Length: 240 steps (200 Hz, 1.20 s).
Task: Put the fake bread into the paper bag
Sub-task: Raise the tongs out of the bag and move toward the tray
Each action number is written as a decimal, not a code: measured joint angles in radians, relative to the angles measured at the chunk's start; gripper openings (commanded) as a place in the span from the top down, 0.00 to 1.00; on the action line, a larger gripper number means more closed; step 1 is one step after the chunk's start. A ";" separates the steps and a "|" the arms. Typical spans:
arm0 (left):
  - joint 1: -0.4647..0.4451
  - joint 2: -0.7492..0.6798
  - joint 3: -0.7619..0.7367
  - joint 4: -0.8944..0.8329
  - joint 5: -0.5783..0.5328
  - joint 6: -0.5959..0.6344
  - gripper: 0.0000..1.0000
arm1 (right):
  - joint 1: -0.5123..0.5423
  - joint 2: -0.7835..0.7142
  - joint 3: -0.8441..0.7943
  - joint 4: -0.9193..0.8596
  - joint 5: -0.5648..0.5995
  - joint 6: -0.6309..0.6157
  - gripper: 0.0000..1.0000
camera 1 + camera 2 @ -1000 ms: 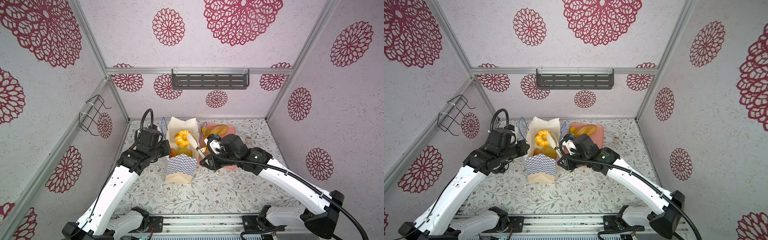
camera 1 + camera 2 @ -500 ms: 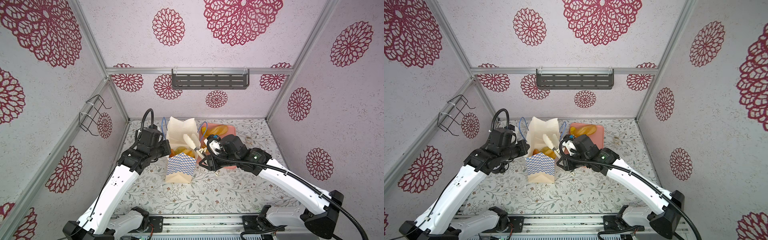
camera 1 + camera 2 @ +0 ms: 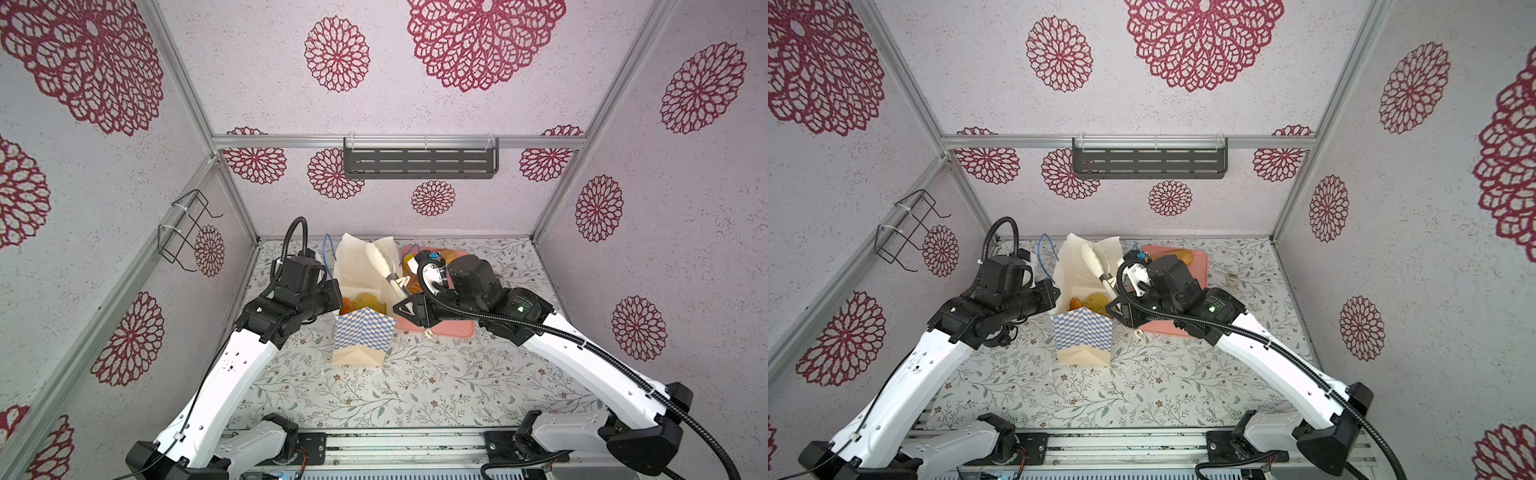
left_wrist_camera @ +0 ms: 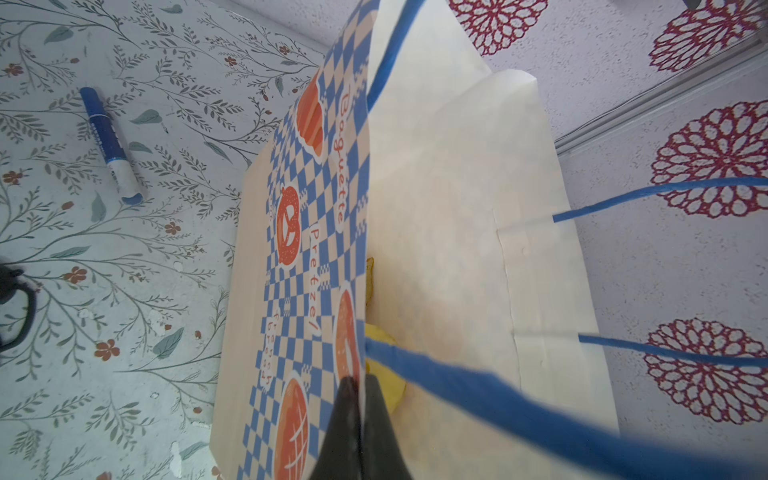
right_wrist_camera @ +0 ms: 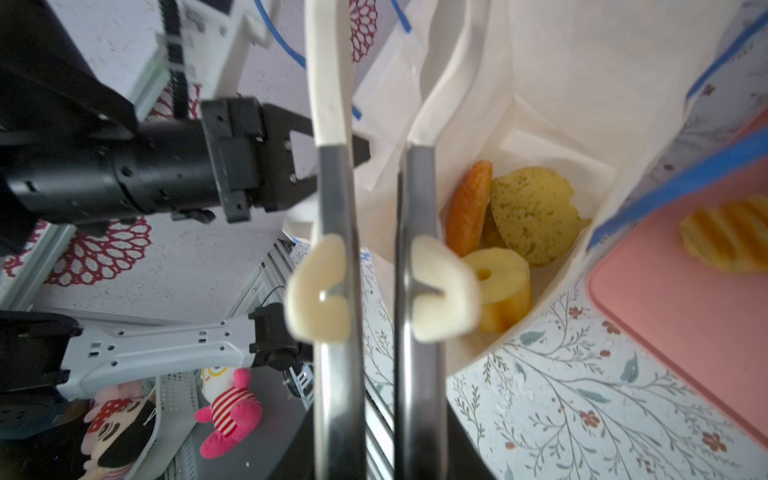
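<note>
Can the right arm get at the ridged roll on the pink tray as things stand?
Probably yes: the ridged roll lies uncovered on the pink tray, beside the paper bag, and the arm's tongs are empty.

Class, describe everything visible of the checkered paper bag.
The tall cream paper bag with blue-and-white checkered sides, orange bread prints and thin blue cord handles stands upright on the floral table, mouth open. Golden toy breads lie inside. The left gripper pinches its rim. White-tipped metal tongs reach over its mouth.
</note>
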 measured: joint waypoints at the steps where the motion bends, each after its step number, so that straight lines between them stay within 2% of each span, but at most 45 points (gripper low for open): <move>1: 0.000 0.000 0.000 0.000 0.000 0.000 1.00 | 0.000 0.000 0.001 0.001 0.000 0.000 0.70; 41: 0.000 0.002 0.000 0.003 0.000 -0.002 1.00 | -0.007 -0.005 0.080 0.011 0.096 -0.034 0.70; 68: 0.000 0.002 0.000 0.004 0.000 -0.003 1.00 | -0.051 -0.050 0.088 0.002 0.182 -0.044 0.70; 130: 0.000 0.002 0.000 0.004 0.003 -0.002 1.00 | -0.373 -0.259 -0.049 -0.020 0.289 0.014 0.70; 156: 0.000 0.002 0.000 0.004 0.005 -0.002 1.00 | -0.455 -0.272 -0.126 -0.033 0.244 0.047 0.71; 173: 0.000 0.002 0.000 0.004 0.008 -0.002 1.00 | -0.504 -0.241 -0.185 -0.044 0.174 0.063 0.76; 192: 0.000 0.002 0.000 0.004 0.009 -0.002 1.00 | -0.545 -0.170 -0.247 -0.055 0.082 0.071 0.77; 240: 0.000 0.002 0.000 0.004 0.013 -0.002 1.00 | -0.562 -0.031 -0.425 -0.019 -0.132 0.107 0.74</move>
